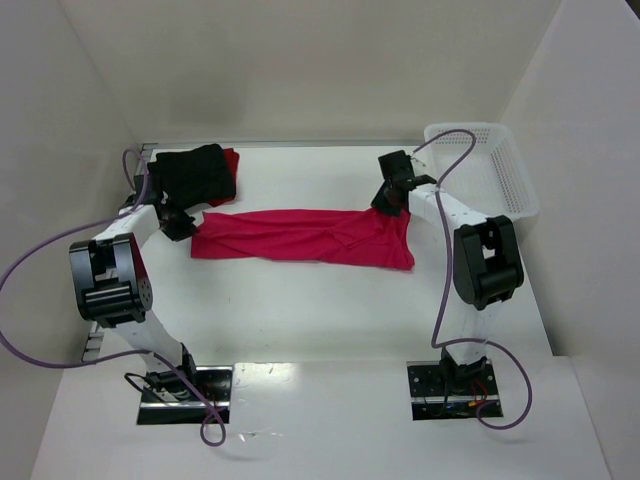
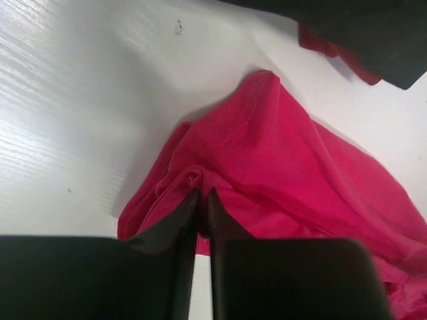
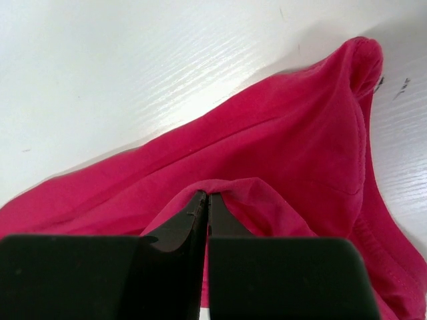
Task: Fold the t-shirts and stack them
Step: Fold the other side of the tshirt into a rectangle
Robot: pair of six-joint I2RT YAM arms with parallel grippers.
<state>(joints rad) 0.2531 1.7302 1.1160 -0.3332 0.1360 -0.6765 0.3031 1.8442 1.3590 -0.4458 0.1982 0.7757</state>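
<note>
A crimson-pink t-shirt (image 1: 300, 238) lies stretched in a long band across the middle of the table. My left gripper (image 1: 180, 225) is at its left end. In the left wrist view (image 2: 203, 193) the jaws stand a narrow slit apart, with a pucker of the pink cloth (image 2: 300, 173) caught at their tips. My right gripper (image 1: 388, 200) is at the band's right end, shut tight (image 3: 208, 195) on a raised fold of pink cloth (image 3: 267, 140). A folded black t-shirt (image 1: 195, 172) lies at the back left on top of a darker red one (image 1: 232, 165).
A white perforated basket (image 1: 525, 190) stands at the back right, beside the right arm. White walls close in the table at the back and on both sides. The stack's black cloth (image 2: 373, 33) and its red edge (image 2: 333, 52) lie just beyond the left gripper.
</note>
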